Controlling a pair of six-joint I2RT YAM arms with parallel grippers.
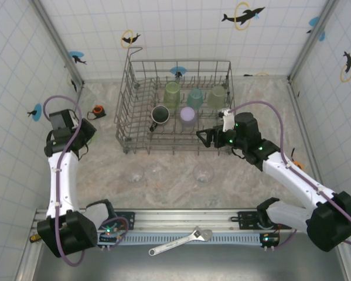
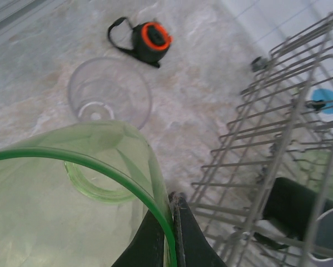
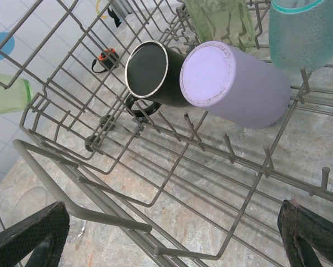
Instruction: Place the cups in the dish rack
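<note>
- Pinching the rim of a translucent green cup [image 2: 55, 211], our left pincer [image 2: 172, 228] is pressed together on it, left of the dish rack [image 1: 128, 99].
- Our right pincer [image 3: 172, 239] is spread wide at the rack's near edge.
- We see a black cup [image 3: 152, 72], a lavender cup [image 3: 238, 89] and a teal cup [image 3: 305, 33] inside the rack.
- A clear cup [image 2: 109, 94] sits on the counter [image 2: 210, 94] near a tape measure [image 2: 149, 40].

The dish rack [image 1: 128, 105] is grey, with a lavender cup [image 3: 238, 83], a silver-rimmed black mug [image 3: 149, 72] and a teal cup [image 3: 305, 28], while the green cup [image 2: 55, 194] at lower left is translucent, the tape measure [image 2: 149, 40] orange-and-black, the table [image 2: 210, 83] marbled beige.
</note>
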